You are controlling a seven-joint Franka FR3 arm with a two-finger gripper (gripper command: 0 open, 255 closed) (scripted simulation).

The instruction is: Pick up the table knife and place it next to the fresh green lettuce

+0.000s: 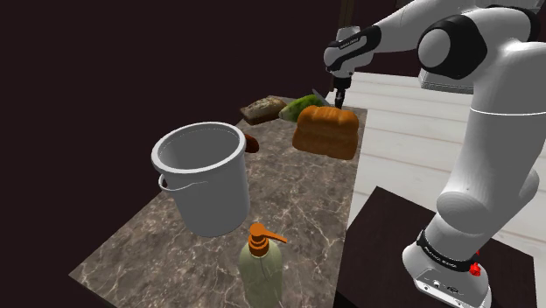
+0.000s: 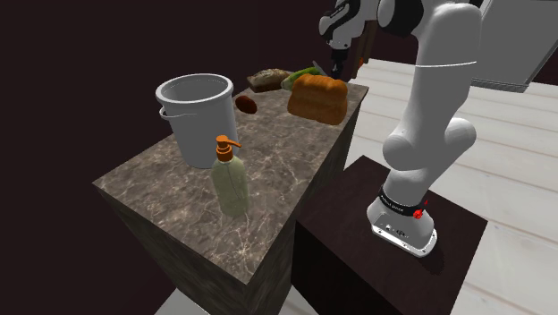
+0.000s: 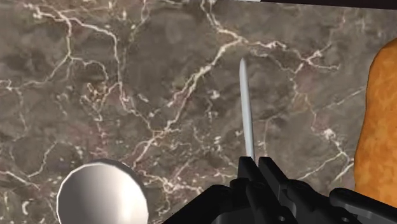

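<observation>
Presently: pincer, clenched on the table knife at one end, the pale blade jutting straight out ahead of the fingertips, clear above the marble counter. Just beside the pincer: orange loaf; on its other side, a round silvery object, kind uncertain. A little beyond the pincer, behind the loaf: green lettuce. Well apart from the pincer: grey pot, soap bottle. Hazards, as judged: an end-only grip may let the blade pivot or slip; the loaf crowds the descent and could be struck; with little bare counter by the lettuce, the knife may land on it, not beside it.
</observation>
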